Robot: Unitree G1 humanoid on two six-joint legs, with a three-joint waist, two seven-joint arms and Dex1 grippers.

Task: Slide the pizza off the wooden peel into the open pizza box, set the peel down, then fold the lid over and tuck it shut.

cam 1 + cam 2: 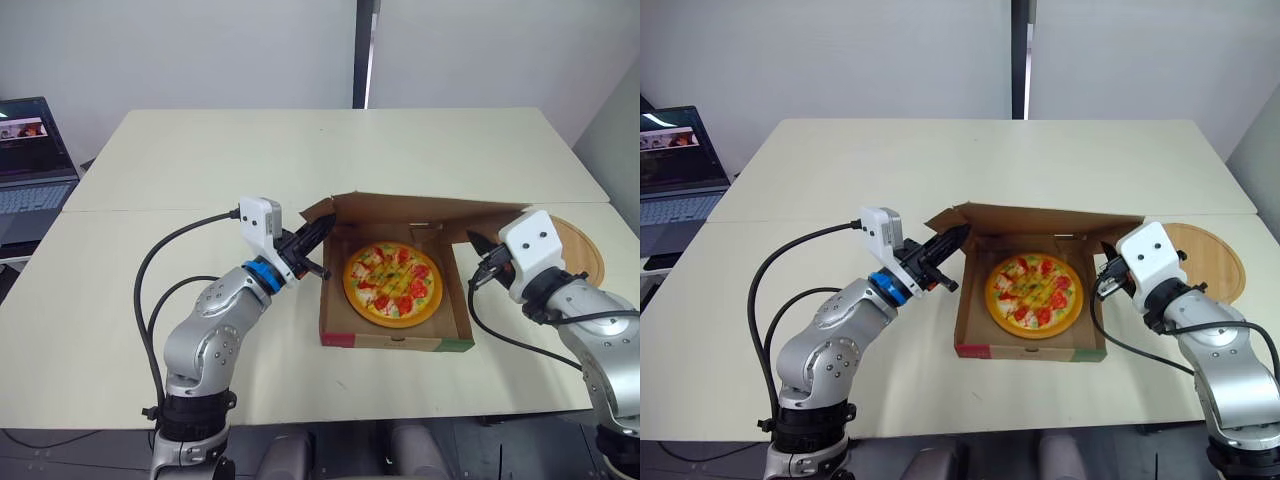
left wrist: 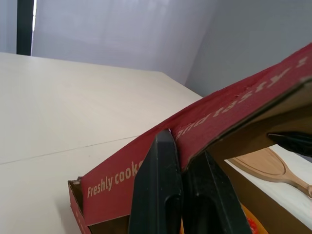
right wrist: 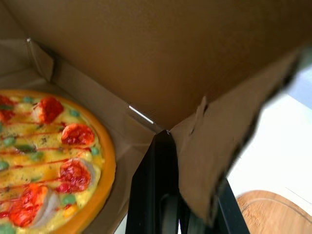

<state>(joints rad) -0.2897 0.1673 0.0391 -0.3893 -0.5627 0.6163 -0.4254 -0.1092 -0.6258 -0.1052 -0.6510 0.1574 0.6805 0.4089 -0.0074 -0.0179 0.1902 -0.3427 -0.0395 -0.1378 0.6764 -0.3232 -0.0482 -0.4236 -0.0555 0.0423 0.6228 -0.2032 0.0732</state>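
Observation:
The pizza (image 1: 392,283) lies flat inside the cardboard box (image 1: 395,341) on the table. The box lid (image 1: 410,208) stands partly raised at the far side, its red printed outside (image 2: 219,114) facing away. My left gripper (image 1: 318,232) is shut on the lid's left side flap, the cardboard pinched between its fingers (image 2: 161,185). At the right corner, my right gripper (image 1: 478,243) is shut on the lid's right flap (image 3: 219,146), just beside the pizza (image 3: 44,161). The wooden peel (image 1: 580,245) lies flat on the table behind my right gripper.
A laptop (image 1: 30,155) sits open on a side surface at the far left. The table (image 1: 330,150) stretches wide beyond the box, with a seam running across it. A wall rises behind the table.

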